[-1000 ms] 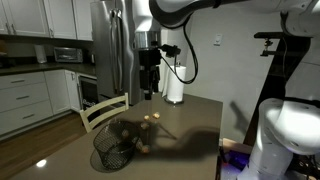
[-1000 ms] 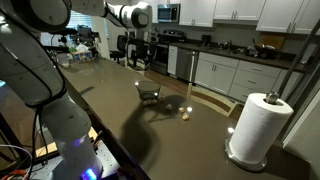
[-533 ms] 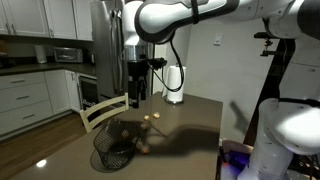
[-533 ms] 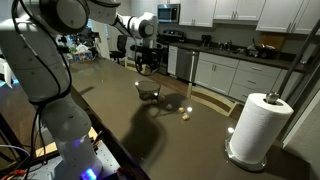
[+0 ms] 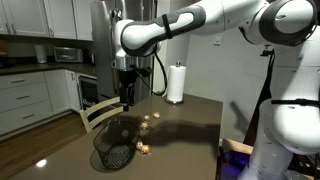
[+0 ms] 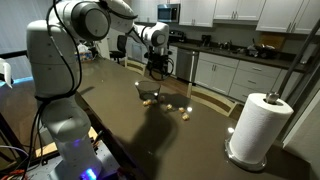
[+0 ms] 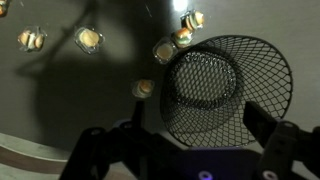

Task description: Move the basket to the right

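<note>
Kitchen cabinets surround a dark brown table (image 5: 190, 125). Over it hangs the gripper (image 5: 127, 98), directly above the basket (image 5: 115, 152), with its jaws spread wide and nothing between them. In the wrist view the fingers (image 7: 100, 148) frame the basket's mesh bowl. The basket sits near the table edge beside a chair back (image 5: 103, 110). Small pale lumps (image 7: 90, 38) lie scattered just beside the basket. A paper-towel roll (image 6: 258, 127) stands well apart from it.

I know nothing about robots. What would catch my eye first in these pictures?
A big white arm reaches over a dark table, its end effector hanging open above a wire-mesh basket near the table's edge. Small pale round bits lie scattered beside the basket, and a white paper-towel roll stands upright on the table.
</note>
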Action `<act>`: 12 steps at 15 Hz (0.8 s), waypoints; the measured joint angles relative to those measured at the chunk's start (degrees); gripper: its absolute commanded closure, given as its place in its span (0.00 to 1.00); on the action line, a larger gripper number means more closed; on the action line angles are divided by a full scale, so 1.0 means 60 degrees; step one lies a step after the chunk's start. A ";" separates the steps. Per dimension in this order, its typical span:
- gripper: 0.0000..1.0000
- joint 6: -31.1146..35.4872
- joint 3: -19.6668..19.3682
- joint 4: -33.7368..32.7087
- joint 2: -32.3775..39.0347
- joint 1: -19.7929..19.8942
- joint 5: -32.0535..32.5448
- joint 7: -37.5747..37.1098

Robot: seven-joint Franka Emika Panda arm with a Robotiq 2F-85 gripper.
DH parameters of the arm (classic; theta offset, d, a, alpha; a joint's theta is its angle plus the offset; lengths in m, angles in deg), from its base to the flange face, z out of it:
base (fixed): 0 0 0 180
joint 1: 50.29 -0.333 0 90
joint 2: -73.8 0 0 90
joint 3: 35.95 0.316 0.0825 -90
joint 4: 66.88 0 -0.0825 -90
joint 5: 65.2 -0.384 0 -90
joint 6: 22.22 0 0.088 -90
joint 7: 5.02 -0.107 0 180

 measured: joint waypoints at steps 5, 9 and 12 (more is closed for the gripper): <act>0.00 0.0337 -0.0032 -0.0756 0.1232 0.0281 -0.0442 0.0777; 0.00 0.0363 0.0061 -0.1122 0.2076 0.0379 -0.1155 0.1195; 0.28 0.0369 0.0189 -0.1222 0.2534 0.0445 -0.1365 0.1286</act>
